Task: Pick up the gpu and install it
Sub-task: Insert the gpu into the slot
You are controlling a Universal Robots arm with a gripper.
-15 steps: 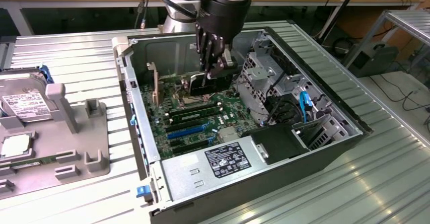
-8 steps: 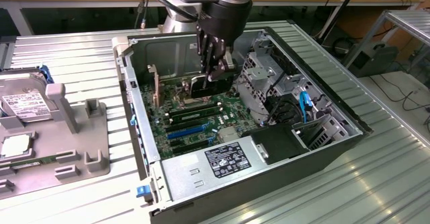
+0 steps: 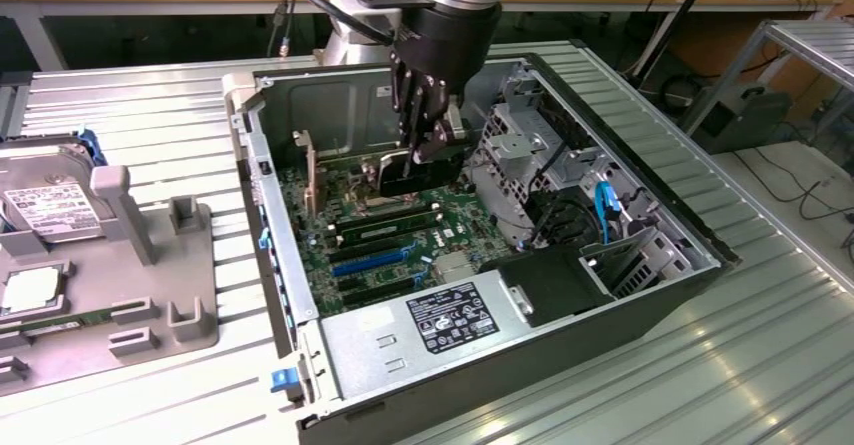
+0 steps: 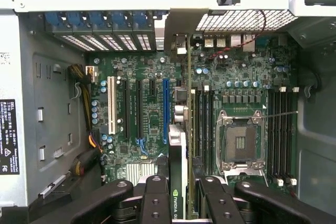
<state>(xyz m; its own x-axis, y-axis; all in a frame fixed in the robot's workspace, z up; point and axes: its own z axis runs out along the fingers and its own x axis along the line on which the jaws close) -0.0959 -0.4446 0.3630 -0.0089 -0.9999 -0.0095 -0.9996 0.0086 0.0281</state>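
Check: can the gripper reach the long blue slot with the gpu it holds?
Probably yes. The case is open, the gpu hangs upright over the motherboard, and nothing lies over the blue slot.

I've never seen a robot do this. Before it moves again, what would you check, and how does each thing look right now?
1. The tool is closed on the gpu: ok, a finger presses each face of the card.
2. The computer case is open down to the motherboard: ok.
3. The blue slot beside the card is empty: ok.
4. The card's edge is lined up over a slot: cannot tell.
5. The yellow-and-black cable bundle is apart from the card: ok.
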